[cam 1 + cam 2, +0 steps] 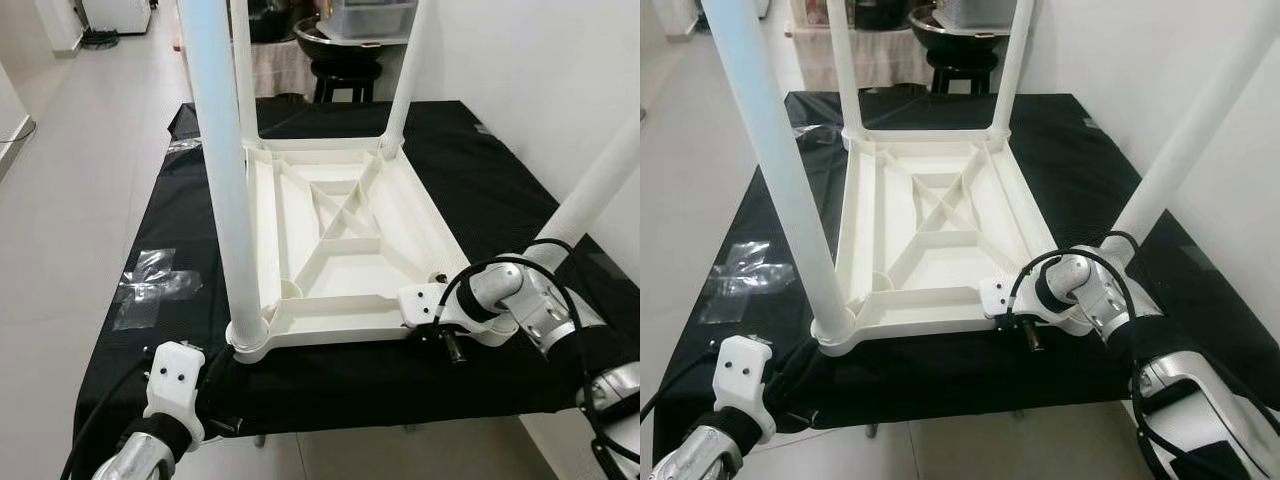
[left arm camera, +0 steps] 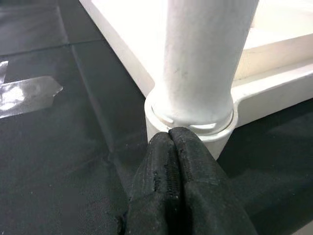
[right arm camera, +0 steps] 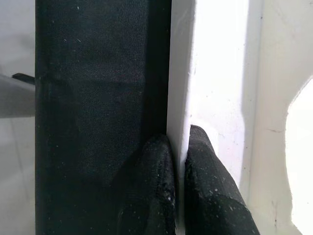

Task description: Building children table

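Observation:
A white children's table (image 1: 340, 240) lies upside down on a black-covered work table (image 1: 500, 170), with its legs pointing up. The near-left leg (image 1: 225, 150) stands in its corner socket (image 2: 188, 125). My left gripper (image 2: 171, 132) is shut, its fingertips pressed against that socket from the front. The near-right leg (image 1: 600, 180) rises at a slant by my right arm. My right gripper (image 3: 178, 134) is shut on the thin front rim (image 3: 180, 73) of the white tabletop near its near-right corner. Two far legs (image 1: 405, 80) stand upright at the back.
Clear tape patches (image 1: 150, 280) lie on the black cloth at the left. A dark stool with a metal bowl (image 1: 340, 45) stands behind the work table. A white wall runs along the right and pale floor (image 1: 90, 150) along the left.

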Available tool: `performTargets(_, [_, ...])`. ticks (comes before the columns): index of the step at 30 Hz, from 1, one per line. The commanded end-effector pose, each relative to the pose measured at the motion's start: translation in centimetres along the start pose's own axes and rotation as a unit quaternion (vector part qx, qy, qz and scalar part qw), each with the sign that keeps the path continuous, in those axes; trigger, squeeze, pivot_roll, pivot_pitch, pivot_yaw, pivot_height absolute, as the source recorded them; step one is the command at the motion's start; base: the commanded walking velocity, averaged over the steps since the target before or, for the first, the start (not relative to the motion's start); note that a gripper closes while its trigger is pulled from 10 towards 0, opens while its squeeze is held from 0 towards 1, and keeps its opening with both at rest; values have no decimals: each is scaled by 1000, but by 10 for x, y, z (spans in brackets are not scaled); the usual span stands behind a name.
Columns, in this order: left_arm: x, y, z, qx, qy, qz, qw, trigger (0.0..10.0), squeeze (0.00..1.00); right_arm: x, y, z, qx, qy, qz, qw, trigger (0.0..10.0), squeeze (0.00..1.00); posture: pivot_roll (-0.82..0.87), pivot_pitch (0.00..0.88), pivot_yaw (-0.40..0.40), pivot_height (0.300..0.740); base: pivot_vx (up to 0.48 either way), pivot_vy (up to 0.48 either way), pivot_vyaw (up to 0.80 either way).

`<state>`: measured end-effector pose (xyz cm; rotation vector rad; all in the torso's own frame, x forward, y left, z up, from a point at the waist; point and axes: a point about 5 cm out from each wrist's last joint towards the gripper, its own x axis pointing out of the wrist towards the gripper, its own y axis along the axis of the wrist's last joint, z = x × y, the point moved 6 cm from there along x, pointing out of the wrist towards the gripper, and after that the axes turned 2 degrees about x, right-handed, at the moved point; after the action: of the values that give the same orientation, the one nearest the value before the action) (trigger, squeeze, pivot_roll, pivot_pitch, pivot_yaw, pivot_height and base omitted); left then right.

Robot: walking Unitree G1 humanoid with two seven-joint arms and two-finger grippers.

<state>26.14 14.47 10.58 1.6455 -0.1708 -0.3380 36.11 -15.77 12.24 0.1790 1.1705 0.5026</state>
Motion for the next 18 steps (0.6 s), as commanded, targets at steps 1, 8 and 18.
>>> performTargets(1, [-1, 6, 4, 8, -13, 4, 1000, 10000, 0, 0, 44, 25, -72, -78, 73, 992, 0, 0, 44, 133, -57, 740, 0, 0, 0])
performTargets(8, [0, 15, 8, 19, -25, 13, 999, 10000, 0, 6, 128, 22, -166, -84, 205, 961, 0, 0, 53, 136, -46, 740, 0, 0, 0])
performTargets(18, [-1, 14, 8, 23, -29, 10, 999, 10000, 0, 11, 161, 16, -209, -79, 242, 944, 0, 0, 60, 140, -43, 740, 0, 0, 0])
